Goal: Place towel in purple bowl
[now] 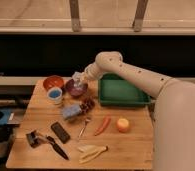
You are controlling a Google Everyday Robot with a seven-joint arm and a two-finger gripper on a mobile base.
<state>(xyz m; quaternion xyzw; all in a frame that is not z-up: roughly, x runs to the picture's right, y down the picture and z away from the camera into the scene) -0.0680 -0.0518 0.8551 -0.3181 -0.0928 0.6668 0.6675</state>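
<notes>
The purple bowl stands at the back left of the wooden table. My gripper reaches in from the right and hangs just over the bowl's far rim. It is shut on the pale towel, a small crumpled bundle that hangs at the fingertips directly above the bowl's opening. I cannot tell whether the towel touches the bowl.
An orange bowl and a white cup stand left of the purple bowl. A green tray is to its right. In front lie a blue sponge, spoon, carrot, orange, banana and black tools.
</notes>
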